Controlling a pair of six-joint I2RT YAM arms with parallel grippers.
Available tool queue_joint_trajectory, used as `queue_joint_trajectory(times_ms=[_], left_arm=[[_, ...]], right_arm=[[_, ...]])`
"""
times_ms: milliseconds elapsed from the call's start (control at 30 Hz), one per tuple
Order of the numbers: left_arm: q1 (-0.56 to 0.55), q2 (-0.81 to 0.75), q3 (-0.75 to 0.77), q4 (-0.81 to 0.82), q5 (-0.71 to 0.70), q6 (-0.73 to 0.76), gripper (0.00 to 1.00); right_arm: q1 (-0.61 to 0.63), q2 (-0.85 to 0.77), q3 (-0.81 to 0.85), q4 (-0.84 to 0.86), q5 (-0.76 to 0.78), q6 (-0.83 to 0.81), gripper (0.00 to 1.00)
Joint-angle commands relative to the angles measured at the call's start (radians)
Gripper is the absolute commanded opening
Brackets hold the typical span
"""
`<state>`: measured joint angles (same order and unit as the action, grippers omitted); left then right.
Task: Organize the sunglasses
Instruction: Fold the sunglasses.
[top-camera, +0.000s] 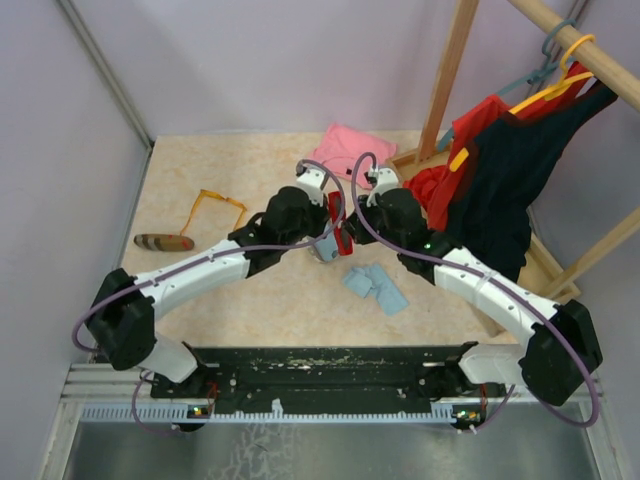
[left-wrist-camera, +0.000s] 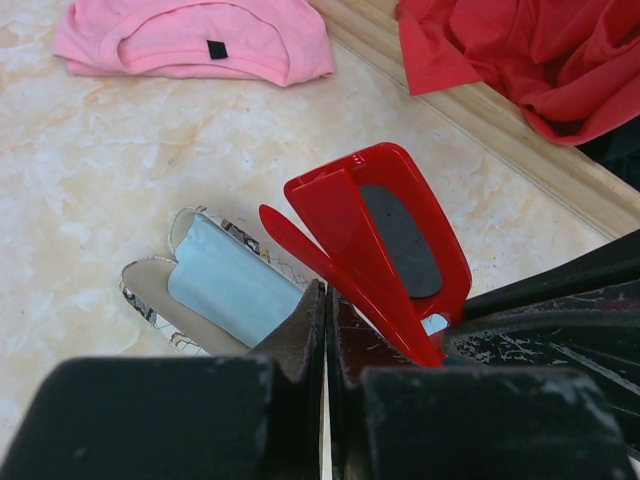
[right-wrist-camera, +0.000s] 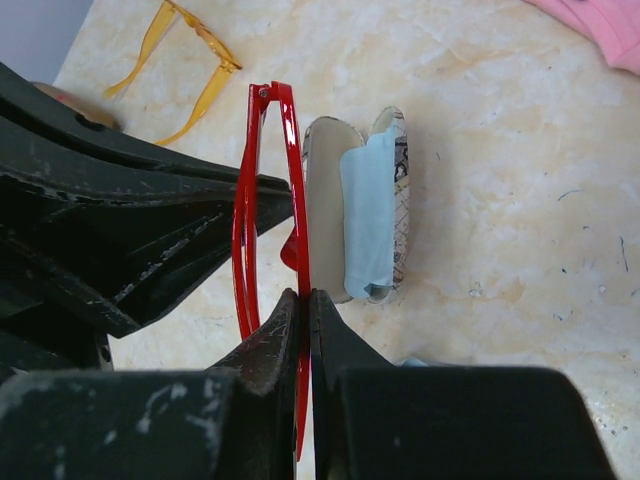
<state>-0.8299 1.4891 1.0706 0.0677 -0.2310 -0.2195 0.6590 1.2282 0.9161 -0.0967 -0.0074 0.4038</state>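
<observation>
no legible text anywhere, black tag (left-wrist-camera: 216, 49) on pink shirt (left-wrist-camera: 270, 45) unmarked, patterned case (right-wrist-camera: 402, 180) print unreadable

The left hand (top-camera: 322, 232) and right hand (top-camera: 350, 232) are hiding part of the red sunglasses (top-camera: 333, 208) from the overhead camera.

Both arms angle inward, wrists nearly meeting. Left gripper (left-wrist-camera: 324, 292) pinched fully closed; right gripper (right-wrist-camera: 304, 296), just beside it, likewise clamped.

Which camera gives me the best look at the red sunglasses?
Left wrist. There the red sunglasses show their frame, one dark lens and folded temples. The right wrist sees them edge-on; the top view shows them only small, between the two robot arms.
</observation>
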Motion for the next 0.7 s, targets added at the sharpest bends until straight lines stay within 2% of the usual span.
queue_joint_trajectory(times_ms=[0, 200, 267, 333, 400, 500, 667], left_arm=[[-0.012, 0.021, 0.043, 0.006, 0.035, -0.005, 0.01], [-0.013, 0.027, 0.033, 0.001, 0.041, -0.016, 0.03], [-0.011, 0.010, 0.015, -0.001, -0.001, -0.035, 0.09], [-0.005, -0.018, -0.016, -0.005, -0.054, -0.045, 0.23], [0.025, -0.059, -0.055, -0.002, -0.059, -0.064, 0.29], [0.113, -0.104, -0.128, 0.029, 0.018, -0.137, 0.34], [0.296, -0.115, -0.251, 0.138, 0.250, -0.316, 0.46]], right_arm=[[0.008, 0.000, 0.023, 0.070, -0.057, -0.006, 0.00], [0.008, 0.000, 0.015, 0.068, -0.043, -0.005, 0.00], [0.008, -0.006, 0.020, 0.027, 0.025, -0.003, 0.00], [-0.004, -0.019, 0.019, -0.008, 0.085, -0.006, 0.00], [-0.025, -0.033, 0.007, -0.029, 0.102, -0.008, 0.00], [-0.049, -0.053, -0.011, -0.057, 0.122, -0.010, 0.00], [-0.062, -0.082, -0.045, -0.076, 0.126, -0.007, 0.00]])
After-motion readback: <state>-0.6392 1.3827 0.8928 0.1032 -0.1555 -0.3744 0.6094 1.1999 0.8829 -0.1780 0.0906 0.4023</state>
